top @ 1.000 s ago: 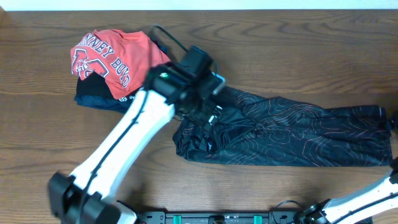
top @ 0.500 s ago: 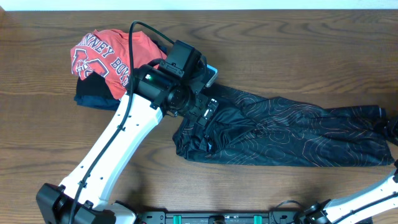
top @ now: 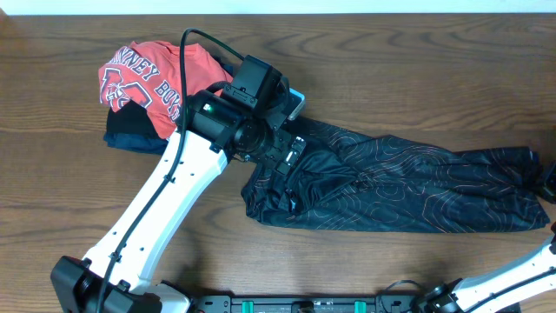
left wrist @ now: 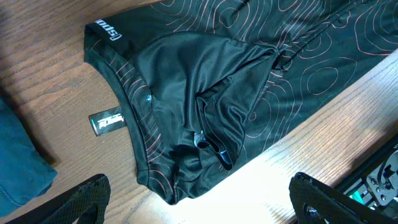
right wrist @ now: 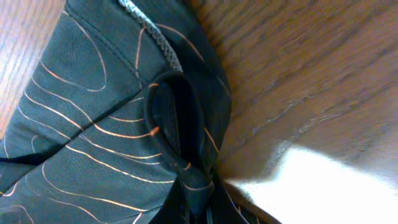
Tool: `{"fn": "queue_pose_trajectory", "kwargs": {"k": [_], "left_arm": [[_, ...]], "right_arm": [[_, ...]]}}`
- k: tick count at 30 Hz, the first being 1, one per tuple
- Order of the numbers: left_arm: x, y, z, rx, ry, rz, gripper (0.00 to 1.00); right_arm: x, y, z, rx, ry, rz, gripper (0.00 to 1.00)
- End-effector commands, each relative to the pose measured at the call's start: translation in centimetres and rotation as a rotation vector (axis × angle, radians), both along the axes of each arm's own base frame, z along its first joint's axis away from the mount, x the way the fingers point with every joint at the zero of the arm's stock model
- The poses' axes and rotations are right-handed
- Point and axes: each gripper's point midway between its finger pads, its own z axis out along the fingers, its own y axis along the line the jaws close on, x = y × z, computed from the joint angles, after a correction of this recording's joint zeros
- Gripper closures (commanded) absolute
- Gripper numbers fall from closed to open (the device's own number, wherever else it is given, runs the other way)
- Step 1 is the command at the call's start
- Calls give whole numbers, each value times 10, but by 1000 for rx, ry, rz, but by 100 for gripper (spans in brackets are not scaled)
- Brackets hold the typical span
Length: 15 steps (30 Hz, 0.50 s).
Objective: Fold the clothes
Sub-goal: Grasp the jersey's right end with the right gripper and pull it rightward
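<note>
Plainly, the folding was at an early stage. From overhead, the large black short-sleeved sports jersey with thin wavy contour lines [top: 408,187] lay as one long, rumpled band across the brown wood-grain table [top: 417,69], running from the middle out to the right edge. It was not squared into a packet; no neat crosswise fold showed. Its left end was bunched under the left gripper [top: 287,155], and the right gripper [top: 549,183] sat at its far right end. A red cotton T-shirt with white lettering [top: 152,74] rested on a plain navy folded garment [top: 130,139] to the upper left, apart from the jersey.

From the left wrist, the jersey's end was crumpled, a curved hem standing open over dark inner layers and a small black label with white print [left wrist: 107,122] lying just beside it on the wood. The left fingers [left wrist: 87,199] were spread wide above the cloth, holding nothing.

From the right wrist, the fabric puckered into a tight gather at the bottom of the frame, so the right jaws looked pressed together on a pinch of the jersey's edge, though the fingers themselves hardly showed.

By my reading, smoothing the bunched end and bringing the ends together were both left to do.
</note>
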Motion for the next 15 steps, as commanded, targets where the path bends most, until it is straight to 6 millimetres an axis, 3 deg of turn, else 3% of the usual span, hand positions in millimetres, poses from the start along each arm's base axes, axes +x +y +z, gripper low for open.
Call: {"fn": "queue_pose_trajectory", "kwargs": {"k": [1,5,9,12,15], "left_arm": [[4,2,4,5,-23,-1,6],[4,2,5,5,-24,-1,6],[4,2,4,5,-23,-1,4],[4,2,5,5,-24,-1,3],[4,2,4,5,-23,0,3]], "right_arm": [[13,-21,50,-116,-84,-61,99],[22,-20,94,-187,-152,-84,99],[35,5,124,-195,-188,-54,99],[43,31,133,-206,-163,1,99],[46,49,130,-230,-91,33,99]]}}
